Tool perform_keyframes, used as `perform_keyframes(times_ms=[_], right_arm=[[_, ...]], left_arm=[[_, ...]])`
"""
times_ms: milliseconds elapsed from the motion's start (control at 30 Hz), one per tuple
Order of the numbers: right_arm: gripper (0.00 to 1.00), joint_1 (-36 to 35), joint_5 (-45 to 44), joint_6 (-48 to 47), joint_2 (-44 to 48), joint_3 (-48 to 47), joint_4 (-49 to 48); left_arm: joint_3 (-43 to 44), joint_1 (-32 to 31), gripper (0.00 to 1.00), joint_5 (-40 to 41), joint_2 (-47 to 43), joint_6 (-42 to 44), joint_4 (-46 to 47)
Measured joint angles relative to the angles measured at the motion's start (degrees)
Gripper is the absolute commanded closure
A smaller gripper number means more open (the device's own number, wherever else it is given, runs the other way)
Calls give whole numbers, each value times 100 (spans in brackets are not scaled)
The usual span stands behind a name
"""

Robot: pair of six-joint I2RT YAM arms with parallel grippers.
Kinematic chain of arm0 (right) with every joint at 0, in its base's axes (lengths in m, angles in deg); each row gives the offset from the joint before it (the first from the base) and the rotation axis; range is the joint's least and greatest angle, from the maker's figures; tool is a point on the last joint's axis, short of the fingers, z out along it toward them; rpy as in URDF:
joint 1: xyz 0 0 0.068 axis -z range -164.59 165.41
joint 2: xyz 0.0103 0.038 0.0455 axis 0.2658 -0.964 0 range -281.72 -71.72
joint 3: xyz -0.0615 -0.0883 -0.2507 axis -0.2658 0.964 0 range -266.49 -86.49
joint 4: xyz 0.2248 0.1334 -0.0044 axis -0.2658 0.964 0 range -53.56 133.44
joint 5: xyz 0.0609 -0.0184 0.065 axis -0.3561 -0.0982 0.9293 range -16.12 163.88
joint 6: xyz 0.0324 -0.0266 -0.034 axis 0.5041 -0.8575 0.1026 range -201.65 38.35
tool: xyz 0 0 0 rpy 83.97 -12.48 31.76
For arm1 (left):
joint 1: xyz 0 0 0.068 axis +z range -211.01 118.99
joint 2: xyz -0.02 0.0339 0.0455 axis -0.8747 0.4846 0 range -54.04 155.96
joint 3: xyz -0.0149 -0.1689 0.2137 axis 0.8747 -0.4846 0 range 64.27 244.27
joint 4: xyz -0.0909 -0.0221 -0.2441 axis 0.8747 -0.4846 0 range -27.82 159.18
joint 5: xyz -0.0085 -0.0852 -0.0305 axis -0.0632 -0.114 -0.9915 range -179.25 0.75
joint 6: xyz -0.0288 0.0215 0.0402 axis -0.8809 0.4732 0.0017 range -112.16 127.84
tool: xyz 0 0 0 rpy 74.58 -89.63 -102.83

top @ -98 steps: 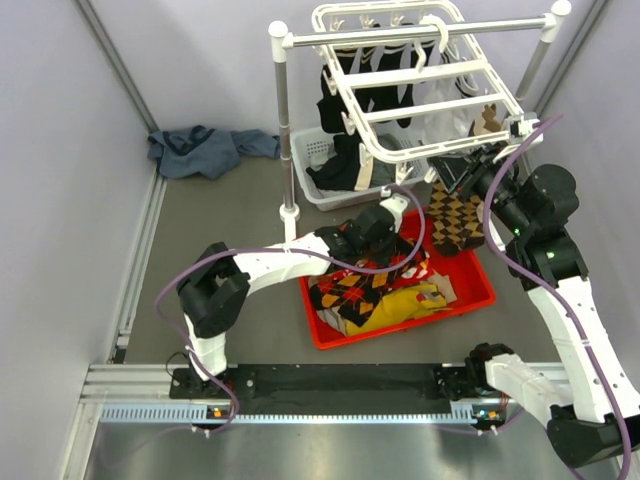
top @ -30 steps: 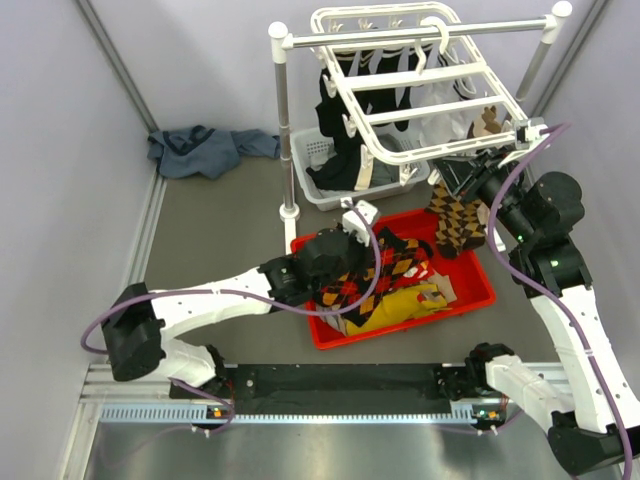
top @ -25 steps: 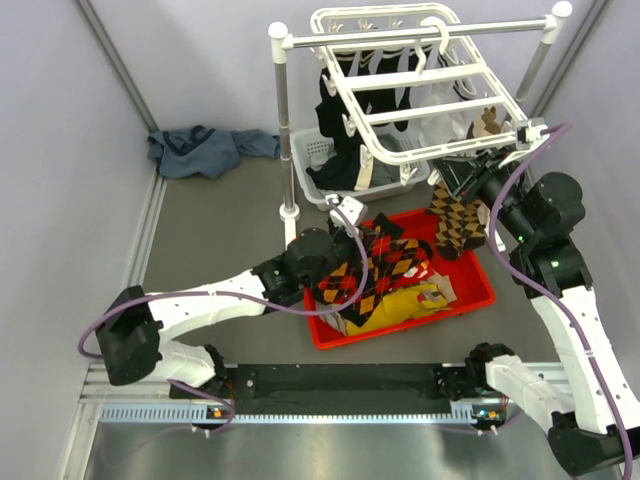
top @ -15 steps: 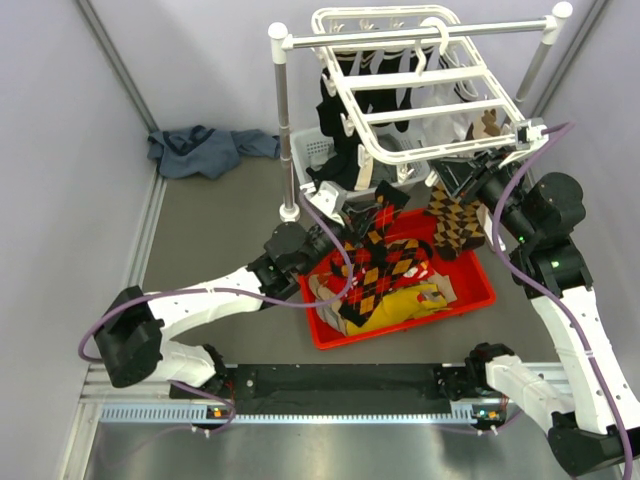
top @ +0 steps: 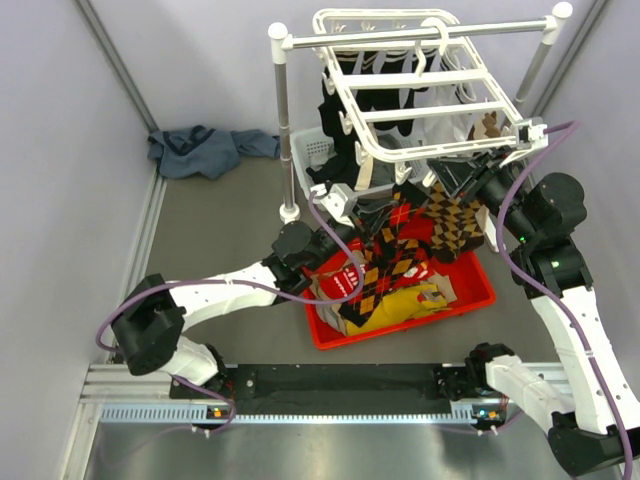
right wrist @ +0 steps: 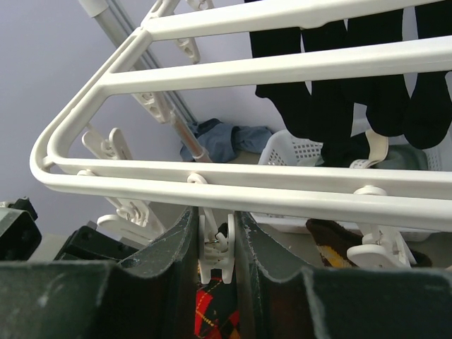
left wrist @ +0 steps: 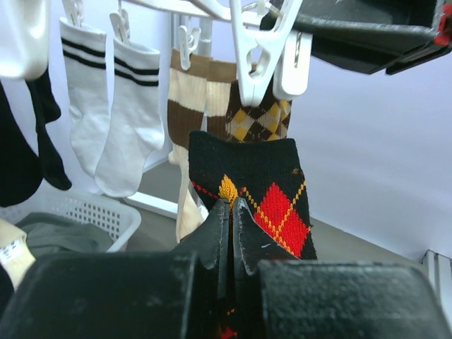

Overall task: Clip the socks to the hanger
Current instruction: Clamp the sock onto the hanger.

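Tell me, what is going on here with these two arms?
The left tool is shut on a black argyle sock with red and orange diamonds and holds its cuff up below the large white plastic drying hanger. The right tool pinches a small white plastic clip dangling from that hanger. The sock is not yet clipped.

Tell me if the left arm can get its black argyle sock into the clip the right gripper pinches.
Probably yes: the sock sits just under that clip, with nothing between them.
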Motion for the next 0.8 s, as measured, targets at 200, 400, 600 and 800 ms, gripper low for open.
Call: perform_keyframes(times_ms=[200, 400, 600, 800], right_arm=[[100, 0, -4, 4, 0, 0, 4], [100, 0, -151, -15, 0, -2, 70], [100, 0, -214, -17, 0, -2, 111], [100, 0, -166, 2, 0, -15, 129]], left_arm=[[155, 0, 100, -173, 39, 11, 155], [229, -2, 100, -348, 37, 9, 326], [236, 0, 100, -426, 37, 20, 328], [398, 0, 100, -463, 79, 94, 334]])
